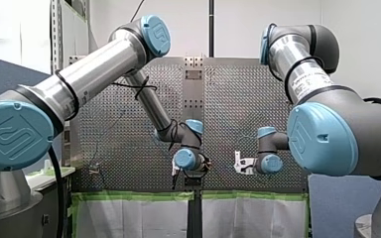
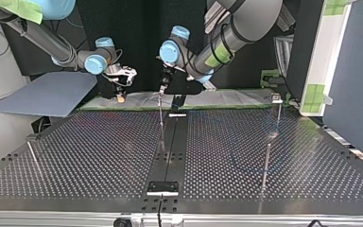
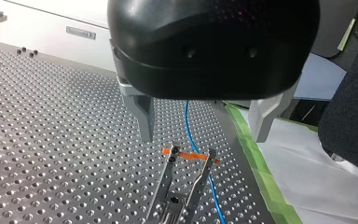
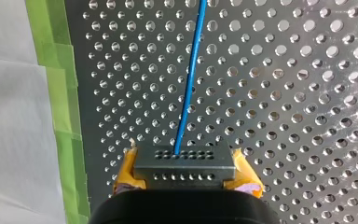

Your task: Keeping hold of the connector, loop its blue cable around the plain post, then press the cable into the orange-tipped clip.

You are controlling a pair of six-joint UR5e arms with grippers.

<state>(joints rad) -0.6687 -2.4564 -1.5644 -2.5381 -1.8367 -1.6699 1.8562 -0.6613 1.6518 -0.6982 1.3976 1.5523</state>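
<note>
Clamping the grey connector (image 4: 185,161) between its yellow pads (image 4: 126,170), my right gripper (image 4: 185,168) hangs over the perforated table (image 4: 307,93) beside the green tape (image 4: 58,93), at the far edge on the top view's left. The blue cable (image 4: 189,84) runs straight ahead from the connector. My left gripper (image 3: 203,139) hovers just right of it, its metal fingers (image 3: 142,119) spread wide and empty above the orange-tipped clip (image 3: 189,156). The cable crosses between the clip's tips; whether it is seated cannot be told.
</note>
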